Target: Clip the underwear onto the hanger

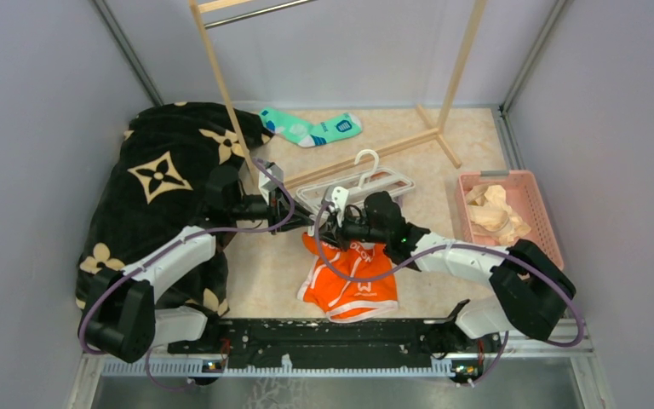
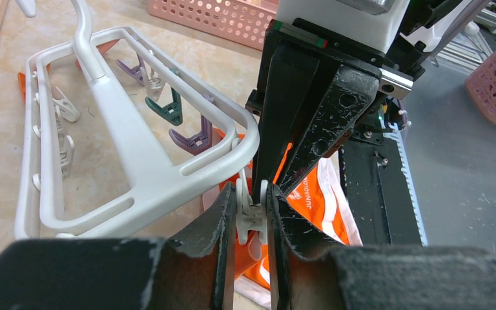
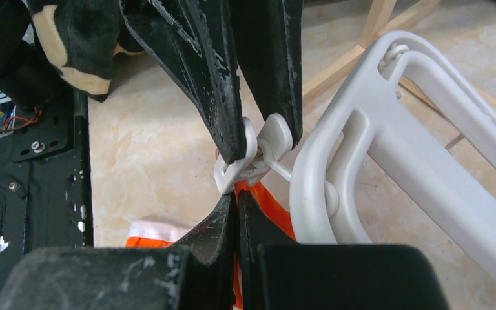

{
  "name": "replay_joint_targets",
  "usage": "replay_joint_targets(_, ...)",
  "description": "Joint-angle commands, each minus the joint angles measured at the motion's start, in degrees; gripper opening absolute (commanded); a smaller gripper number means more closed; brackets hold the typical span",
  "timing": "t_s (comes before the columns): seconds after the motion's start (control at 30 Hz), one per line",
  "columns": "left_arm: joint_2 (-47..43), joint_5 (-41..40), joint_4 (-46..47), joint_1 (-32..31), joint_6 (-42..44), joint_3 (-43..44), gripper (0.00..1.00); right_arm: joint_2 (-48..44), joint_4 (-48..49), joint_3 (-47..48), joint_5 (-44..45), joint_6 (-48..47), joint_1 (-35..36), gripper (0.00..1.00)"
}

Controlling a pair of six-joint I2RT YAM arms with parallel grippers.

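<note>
Slippage at the clip is the chief hazard now. The left gripper point(image 2: 252, 205) has its fingers partly closed and clamped on the handles of a white clip point(image 3: 250, 158), which dangles from the near corner of the hanger point(image 2: 158, 184). The hanger's near end is held up off the table point(image 1: 264, 268). The right gripper point(image 3: 237, 203) has its fingers pressed together on a fold of the underwear point(image 1: 351, 281). It lifts that orange edge right up beneath the clip's mouth, while the rest of the garment lies spread on the table in front of the arm bases. Whether the fabric is already between the clip's jaws I cannot tell, because the two sets of fingertips crowd the spot. If the left fingers let go before the cloth sits deep enough, the clip would likely bite only a sliver or nothing, and the garment would fall to the table. The clip's rounded plastic handles look slick, so it could squirt sideways out of the pinch and swing away on its short link. With both grippers nearly touching, a small misjudged nudge could knock fingertip against fingertip. It could also drag the light hanger aside and move the target. A pull by the right arm after clipping might tear a thin hold loose.
</note>
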Motion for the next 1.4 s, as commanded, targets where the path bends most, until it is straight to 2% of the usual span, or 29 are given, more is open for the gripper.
replay_joint_targets(0.0, -0.31, 3.24, 1.71, -0.06, -0.81, 0.3, 0.0, -1.97, 10.16, -1.75, 2.3, 3.5, -0.38, 0.0)
replay_joint_targets(0.13, -0.32, 3.21, 1.8, -0.1, -0.82, 0.27, 0.0, -1.93, 16.06, -4.35, 2.57, 5.52, -0.41, 0.0)
replay_joint_targets(0.3, -0.17, 3.33, 1.76, -0.11, -0.82, 0.36, 0.0, -1.97, 18.58, -5.57, 2.29, 6.28, -0.42, 0.0)
replay_joint_targets(0.7, -0.28, 2.7, 1.17, -0.07, -0.19, 0.32, 0.0, -2.78, 18.18, -5.08, 0.38, 5.94, -0.39, 0.0)
replay_joint_targets(1.07, -0.66, 2.13, -0.56, -0.1, 1.57, 0.53, 0.0, -5.63, 14.4, -4.39, -0.63, 5.19, -0.46, 0.0)
replay_joint_targets(1.37, -0.68, 2.25, -0.75, -0.1, 1.82, 0.62, 0.0, -4.48, 12.22, -2.37, -1.97, 4.65, -0.45, 0.0)
